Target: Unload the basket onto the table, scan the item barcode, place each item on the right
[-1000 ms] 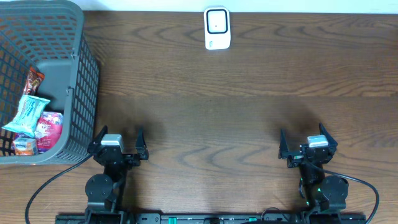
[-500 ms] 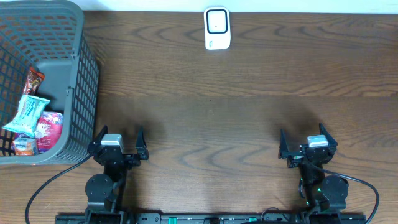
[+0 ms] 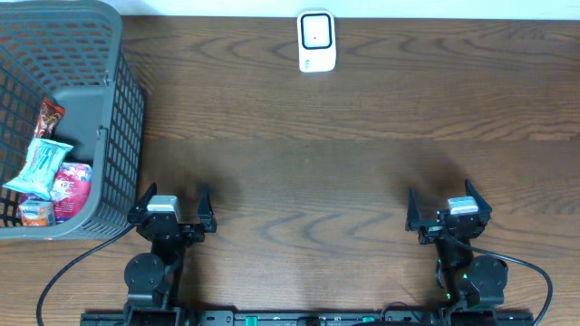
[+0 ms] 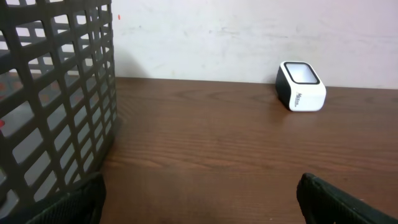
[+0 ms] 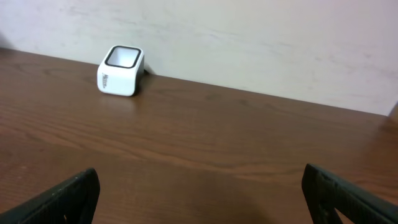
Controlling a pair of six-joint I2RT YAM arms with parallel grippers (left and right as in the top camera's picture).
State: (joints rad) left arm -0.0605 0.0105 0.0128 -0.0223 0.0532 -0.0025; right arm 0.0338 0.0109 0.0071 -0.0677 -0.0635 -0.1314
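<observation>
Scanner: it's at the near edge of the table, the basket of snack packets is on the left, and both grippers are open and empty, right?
No. The overhead view shows the scanner at the far edge of the table, not the near one. The rest holds: basket of snack packets on the left, left gripper and right gripper open and empty.

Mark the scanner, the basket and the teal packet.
scanner (image 3: 316,38), overhead view, on its top face.
basket (image 3: 128,136), overhead view, on its mesh side wall.
teal packet (image 3: 38,165), overhead view, on its middle.
</observation>
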